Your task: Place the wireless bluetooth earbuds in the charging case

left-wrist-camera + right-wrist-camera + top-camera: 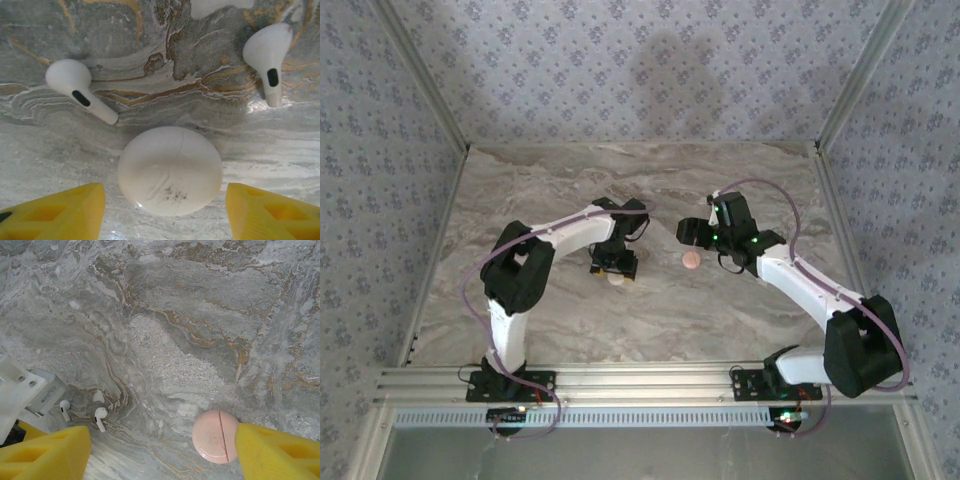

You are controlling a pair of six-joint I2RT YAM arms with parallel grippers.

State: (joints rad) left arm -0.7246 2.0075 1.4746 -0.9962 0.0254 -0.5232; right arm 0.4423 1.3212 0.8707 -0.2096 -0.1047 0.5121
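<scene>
Two white stemmed earbuds lie on the marble, one to the left and one to the right, just beyond a round pale charging case that is closed, with a lid seam. My left gripper is open, with a yellow finger on each side of that case and a gap to both. In the right wrist view the same earbuds lie at the lower left. My right gripper is open, and a pink round case lies on the table, well below its fingers.
From above, the left gripper hovers over the pale case and the right gripper stands just beyond the pink case. Patterned walls enclose the marble table. The left gripper's white body edges into the right wrist view.
</scene>
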